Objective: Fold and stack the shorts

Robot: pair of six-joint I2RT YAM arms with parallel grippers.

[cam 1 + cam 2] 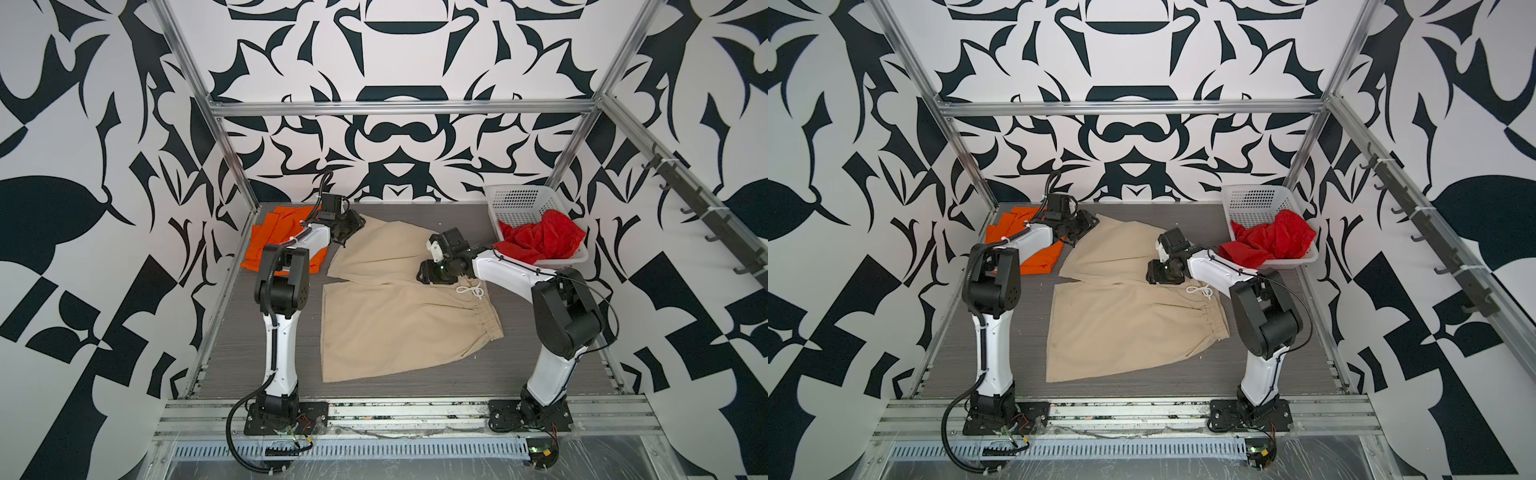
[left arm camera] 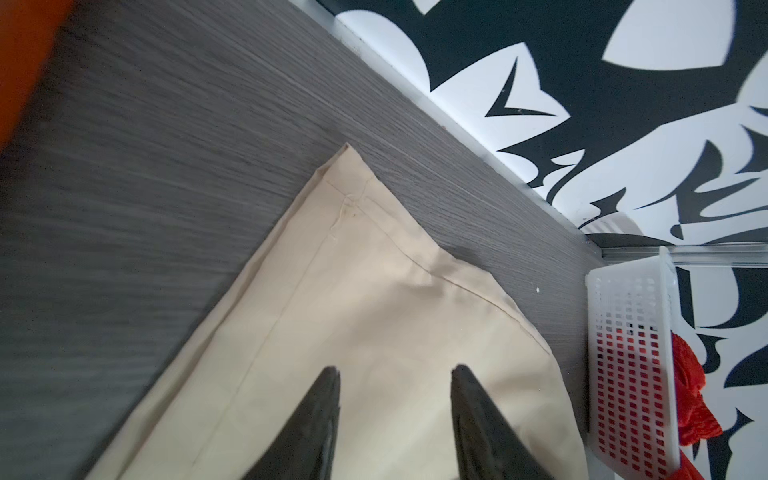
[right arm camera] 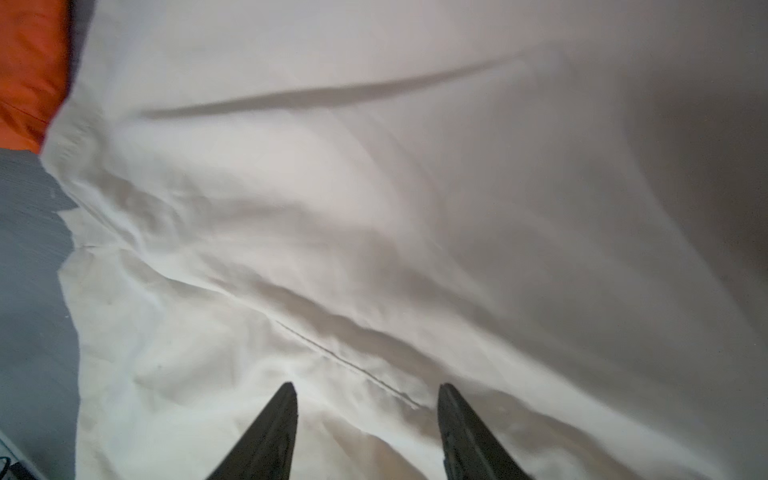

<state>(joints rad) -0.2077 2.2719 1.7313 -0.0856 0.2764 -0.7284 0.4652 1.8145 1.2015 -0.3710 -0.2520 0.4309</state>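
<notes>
left gripper (image 2: 395,376) agape; beige shorts (image 1: 395,332) flat

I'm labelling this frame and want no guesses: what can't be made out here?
Orange shorts: in both top views the left arm covers much of them; how neatly folded, unclear.
Red shorts: bunched in the basket; its wall hides the lower part.
Left gripper, right gripper: wrist views blurred; jaws open, but contact with the beige shorts unclear.

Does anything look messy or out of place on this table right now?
The red shorts are bunched in the white perforated basket at the far right, one end spilling over its rim. The beige shorts lie unfolded, their white drawstring trailing loose.
</notes>
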